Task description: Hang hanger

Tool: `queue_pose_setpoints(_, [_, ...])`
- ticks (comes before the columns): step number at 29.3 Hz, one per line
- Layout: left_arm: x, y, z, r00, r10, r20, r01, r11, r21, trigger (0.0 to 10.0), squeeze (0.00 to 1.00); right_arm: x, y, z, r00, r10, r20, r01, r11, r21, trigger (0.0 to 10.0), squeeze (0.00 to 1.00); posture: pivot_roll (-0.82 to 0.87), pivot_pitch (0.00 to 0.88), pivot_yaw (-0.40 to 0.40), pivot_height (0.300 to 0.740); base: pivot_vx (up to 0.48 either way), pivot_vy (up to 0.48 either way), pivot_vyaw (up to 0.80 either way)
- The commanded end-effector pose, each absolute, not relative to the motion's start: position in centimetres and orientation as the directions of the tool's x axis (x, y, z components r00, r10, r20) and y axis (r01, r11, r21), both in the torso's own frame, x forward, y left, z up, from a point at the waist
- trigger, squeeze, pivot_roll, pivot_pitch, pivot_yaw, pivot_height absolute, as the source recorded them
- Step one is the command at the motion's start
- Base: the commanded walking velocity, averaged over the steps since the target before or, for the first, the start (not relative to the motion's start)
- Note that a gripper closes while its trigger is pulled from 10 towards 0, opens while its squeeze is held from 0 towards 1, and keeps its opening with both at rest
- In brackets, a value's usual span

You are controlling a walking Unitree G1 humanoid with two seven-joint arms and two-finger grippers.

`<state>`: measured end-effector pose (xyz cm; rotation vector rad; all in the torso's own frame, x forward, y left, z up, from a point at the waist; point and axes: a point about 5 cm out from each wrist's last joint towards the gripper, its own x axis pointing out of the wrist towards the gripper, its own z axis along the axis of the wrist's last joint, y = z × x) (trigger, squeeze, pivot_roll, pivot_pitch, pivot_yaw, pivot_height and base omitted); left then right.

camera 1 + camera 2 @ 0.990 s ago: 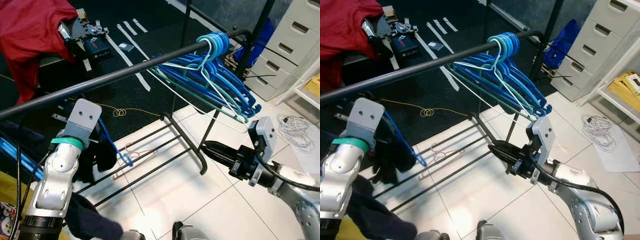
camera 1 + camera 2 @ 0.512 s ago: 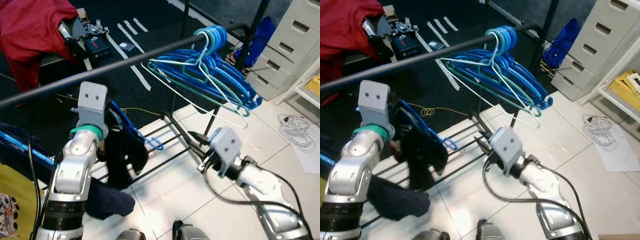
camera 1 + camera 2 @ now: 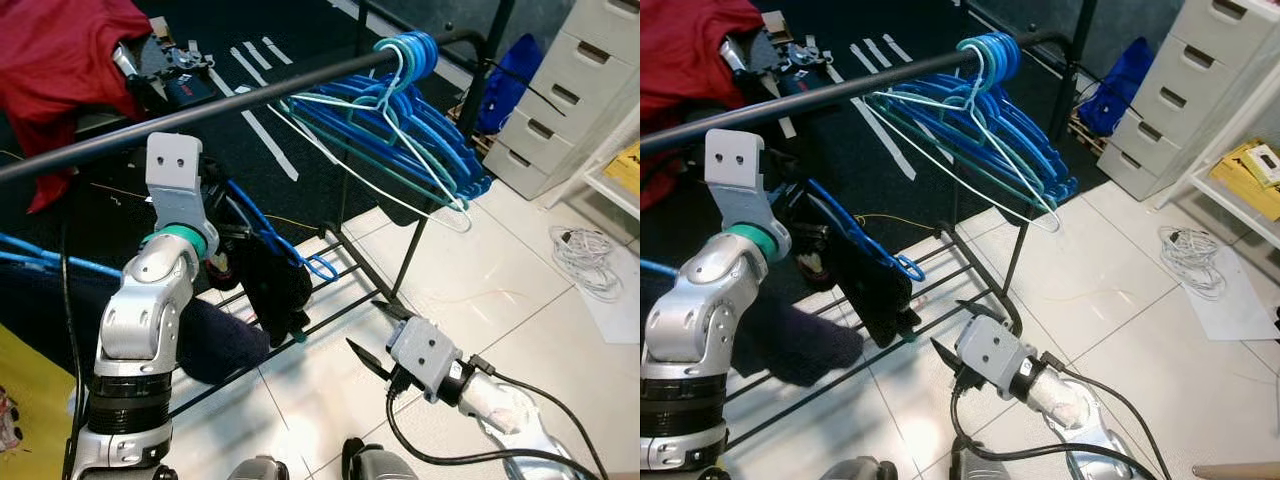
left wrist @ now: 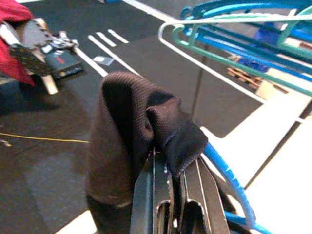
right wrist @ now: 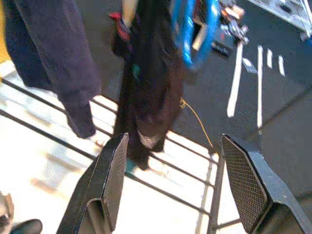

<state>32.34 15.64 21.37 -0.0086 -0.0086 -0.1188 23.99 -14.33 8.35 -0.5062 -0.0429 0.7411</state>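
Note:
A black rail [image 3: 250, 100] runs across the rack, with a bunch of blue and teal hangers [image 3: 400, 110] hooked at its right end. Below the rail, my left gripper [image 4: 175, 163] is shut on a blue hanger [image 3: 300, 260] with a dark garment [image 3: 270, 290] draped over it. The hanger's hook [image 3: 905, 267] hangs free under the rail, not touching it. My right gripper [image 3: 375, 337] is low near the white floor, open, pointing at the garment [image 5: 151, 83] and hook [image 5: 195, 29] with nothing between its fingers [image 5: 109, 185].
The rack's lower bars [image 3: 340, 305] lie just beyond the right gripper. A dark blue garment [image 3: 200, 340] hangs by my left arm. Red cloth [image 3: 60, 60] is at the far left, white drawers [image 3: 580, 80] and a cable coil [image 3: 585, 260] at the right.
My left arm has lifted the hanger and garment up toward the rail. My right arm has swung in from the right and dropped low toward the floor.

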Motion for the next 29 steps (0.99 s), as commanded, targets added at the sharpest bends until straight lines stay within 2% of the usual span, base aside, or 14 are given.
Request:
queue_pose_setpoints(1, [31.1, 14.6, 25.5, 0.957, -0.204, 0.206, 0.202, 0.979, 0.029, 0.0, 0.00, 24.4, -14.7, 8.2, 0.778, 0.620, -0.103, -0.586, 0.657, -0.474, 10.0, 0.00, -0.05, 0.063, 0.074, 0.740, 0.000, 0.000, 0.00])
queue_pose_setpoints(2, [31.1, 14.6, 25.5, 0.957, -0.204, 0.206, 0.202, 0.979, 0.029, 0.0, 0.00, 24.4, -14.7, 8.2, 0.778, 0.620, -0.103, -0.586, 0.657, -0.474, 10.0, 0.00, -0.05, 0.063, 0.074, 0.740, 0.000, 0.000, 0.00])
queue_pose_setpoints(3, [30.5, 14.1, 24.5, 0.944, -0.277, 0.181, 0.272, 0.961, 0.051, 3.5, 0.00, 25.2, -14.7, 8.7, 0.803, 0.593, -0.052, -0.544, 0.696, -0.468, 10.0, 0.00, -0.05, 0.061, 0.074, 0.740, 0.000, 0.000, 0.00])
queue_pose_setpoints(4, [30.5, 14.1, 24.5, 0.944, -0.277, 0.181, 0.272, 0.961, 0.051, 3.5, 0.00, 25.2, -14.7, 8.7, 0.803, 0.593, -0.052, -0.544, 0.696, -0.468, 10.0, 0.00, -0.05, 0.061, 0.074, 0.740, 0.000, 0.000, 0.00])
queue_pose_setpoints(5, [29.9, 13.6, 23.3, 0.925, -0.354, 0.136, 0.348, 0.935, 0.063, 10.0, 0.00, 25.8, -14.7, 9.3, 0.817, 0.577, -0.007, -0.513, 0.721, -0.466, 10.0, 0.00, -0.05, 0.060, 0.072, 0.740, 0.000, 0.000, 0.00])
queue_pose_setpoints(7, [29.9, 13.6, 23.3, 0.925, -0.354, 0.136, 0.348, 0.935, 0.063, 10.0, 0.00, 25.8, -14.7, 9.3, 0.817, 0.577, -0.007, -0.513, 0.721, -0.466, 10.0, 0.00, -0.05, 0.060, 0.072, 0.740, 0.000, 0.000, 0.00])
queue_pose_setpoints(8, [28.8, 13.0, 21.1, 0.895, -0.442, 0.059, 0.436, 0.896, 0.087, 10.0, 0.00, 26.8, -14.5, 10.4, 0.827, 0.561, 0.050, -0.478, 0.746, -0.463, 10.0, 0.00, -0.05, 0.058, 0.072, 0.740, 0.000, 0.000, 0.00])
queue_pose_setpoints(17, [27.9, 13.0, 18.8, 0.879, -0.477, -0.005, 0.476, 0.876, 0.075, 10.0, 0.00, 27.4, -14.4, 10.9, 0.828, 0.557, 0.074, -0.463, 0.752, -0.469, 10.0, 0.00, -0.05, 0.053, 0.064, 0.740, 0.000, 0.000, 0.00])
queue_pose_setpoints(19, [26.3, 12.8, 17.2, 0.853, -0.522, -0.015, 0.522, 0.851, 0.062, 10.0, 0.00, 28.0, -14.5, 11.1, 0.833, 0.546, 0.088, -0.448, 0.760, -0.470, 10.0, 0.00, -0.05, 0.056, 0.057, 0.740, 0.000, 0.000, 0.00])
queue_pose_setpoints(26, [24.6, 12.3, 18.8, 0.802, -0.595, 0.052, 0.587, 0.802, 0.112, 10.0, 0.00, 28.2, -14.8, 10.9, 0.840, 0.534, 0.092, -0.436, 0.767, -0.471, 10.0, 0.00, -0.05, 0.057, 0.049, 0.740, 0.000, 0.000, 0.00])
queue_pose_setpoints(29, [25.1, 12.1, 22.3, 0.795, -0.584, 0.163, 0.583, 0.810, 0.063, 10.0, 0.00, 27.6, -14.5, 10.4, 0.817, 0.572, 0.074, -0.469, 0.733, -0.492, 10.0, 0.00, -0.05, 0.056, 0.049, 0.740, 0.000, 0.000, 0.00])
